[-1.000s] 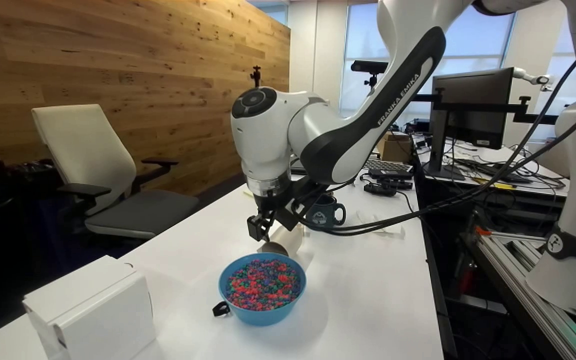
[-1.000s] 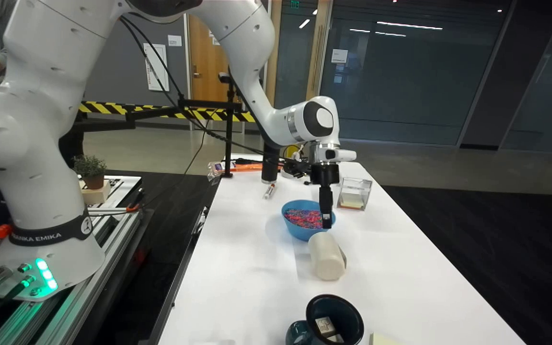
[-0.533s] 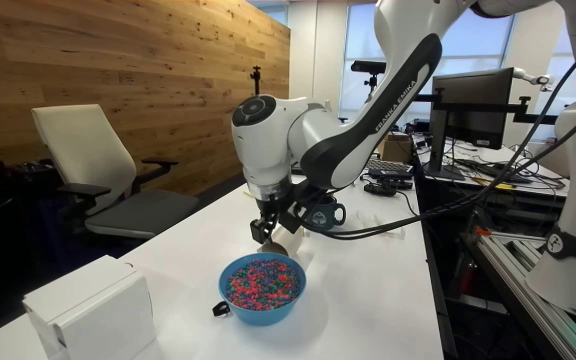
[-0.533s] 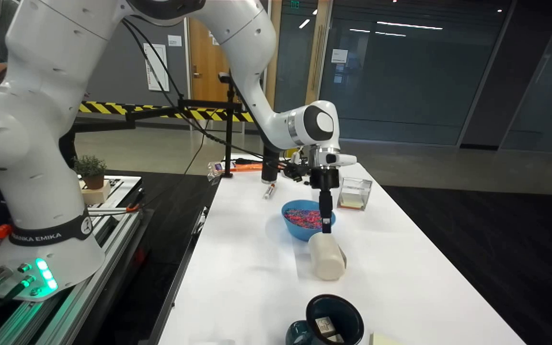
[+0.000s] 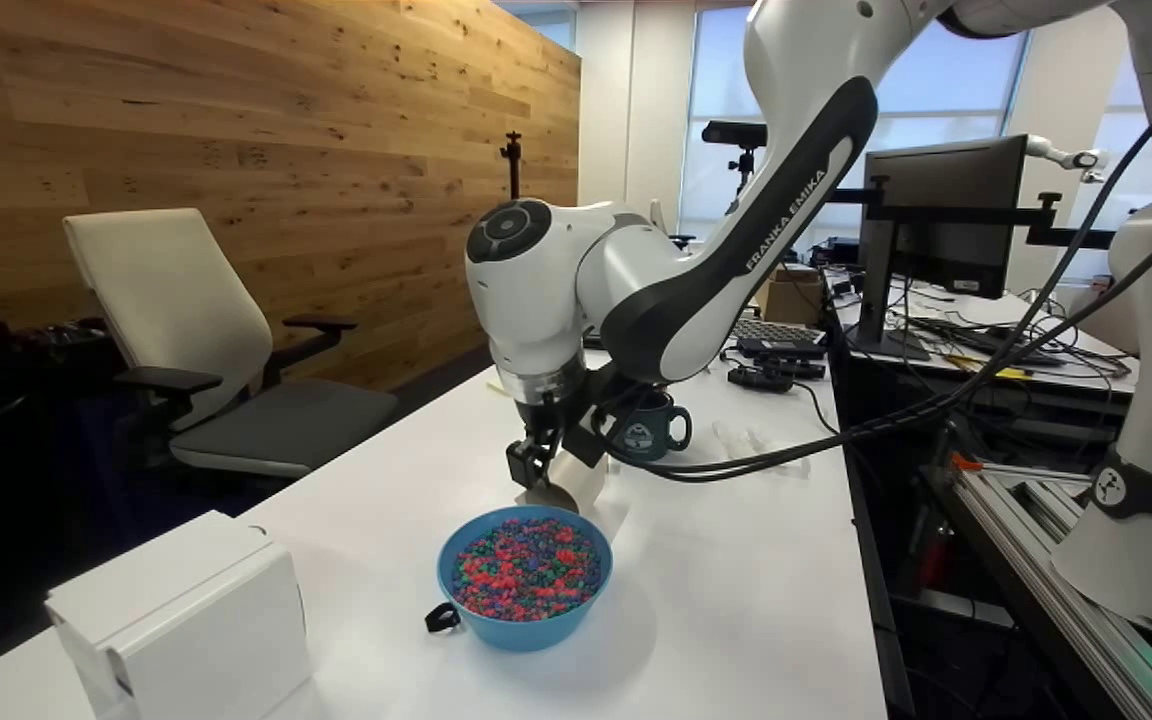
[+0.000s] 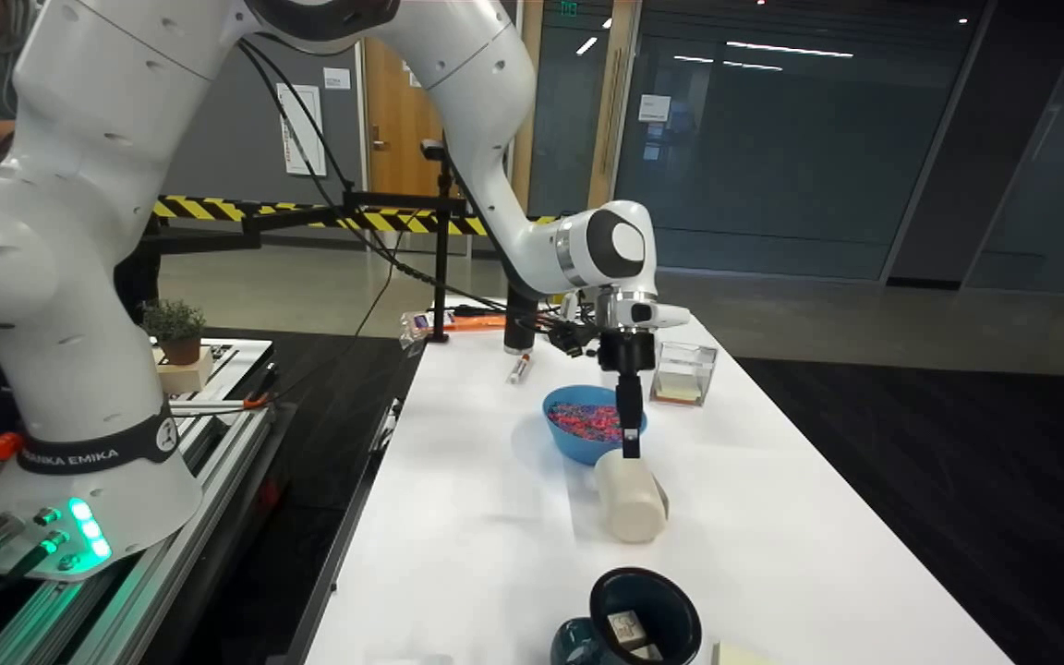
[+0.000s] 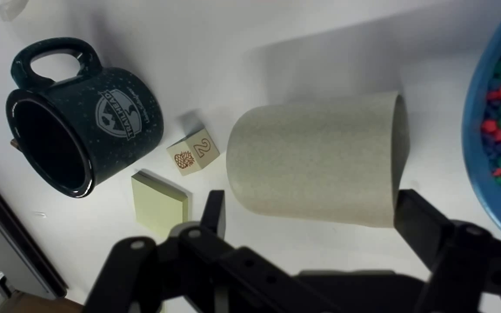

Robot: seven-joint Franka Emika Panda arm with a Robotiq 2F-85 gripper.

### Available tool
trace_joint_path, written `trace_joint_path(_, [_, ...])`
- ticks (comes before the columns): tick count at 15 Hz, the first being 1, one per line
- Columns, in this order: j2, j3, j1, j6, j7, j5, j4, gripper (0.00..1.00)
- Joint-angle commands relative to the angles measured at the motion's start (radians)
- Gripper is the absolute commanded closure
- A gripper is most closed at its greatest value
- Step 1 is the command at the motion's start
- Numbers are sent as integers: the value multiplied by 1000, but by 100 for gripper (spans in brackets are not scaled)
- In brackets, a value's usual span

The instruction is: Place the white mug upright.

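Over the last second we see the end effector (image 7: 311,202) come lower, jaws wide apart and gripping nothing, while the white mug (image 7: 315,161) shows no clear shift, lying on its side on the worktop (image 6: 754,554), mouth towards the blue bowl (image 7: 472,134). We judge this an approach to the grasp, righting not yet begun.
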Motion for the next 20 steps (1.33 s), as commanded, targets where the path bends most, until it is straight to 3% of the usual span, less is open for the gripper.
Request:
trace_joint_path(1, [7, -22, 19, -2, -21, -23, 4, 0])
trace_joint_path(8, [4, -30, 34, 4, -36, -56, -21, 0])
trace_joint_path(20, [29, -43, 63, -59, 3, -215, -5, 0])
